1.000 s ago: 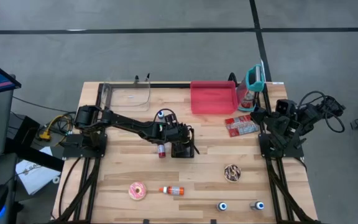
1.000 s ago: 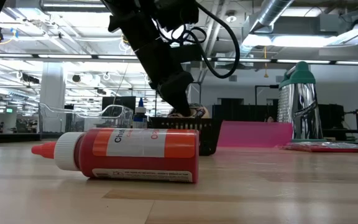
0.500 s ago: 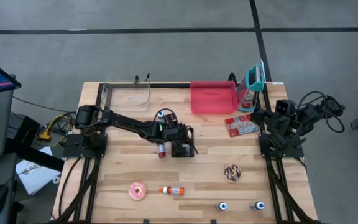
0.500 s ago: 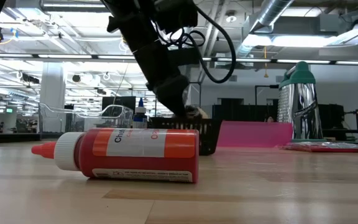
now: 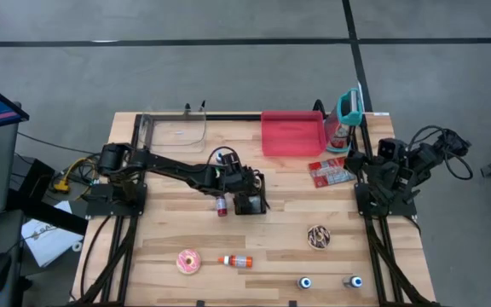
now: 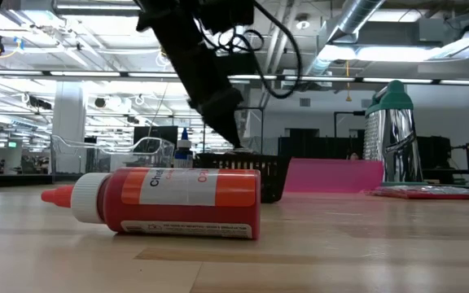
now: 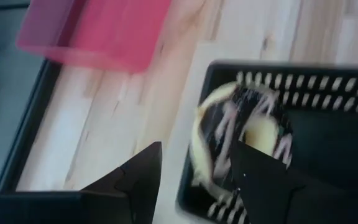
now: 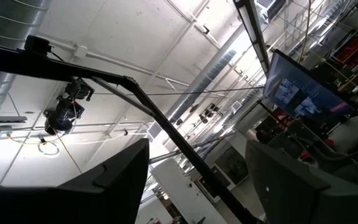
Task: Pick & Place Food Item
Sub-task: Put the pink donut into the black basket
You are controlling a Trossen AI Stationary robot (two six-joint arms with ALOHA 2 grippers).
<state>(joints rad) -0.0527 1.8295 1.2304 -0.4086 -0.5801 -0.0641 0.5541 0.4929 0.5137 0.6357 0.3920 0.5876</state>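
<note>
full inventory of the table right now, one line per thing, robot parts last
black basket: 1, black, mid-table under the left gripper
chocolate doughnut: 1, dark with pale stripes, inside the black basket
second chocolate doughnut: 1, dark brown, right of centre near the front
pink doughnut: 1, pink, front left
sauce bottle: 1, red and orange, lying beside the pink doughnut
small bottle: 1, red, just left of the basket
pink tray: 1, pink, back centre
clear bin: 1, transparent, back left
grater: 1, teal handle, back right
snack packet: 1, red, right side
left gripper: open, over the basket
right gripper: open, parked at right edge
</note>
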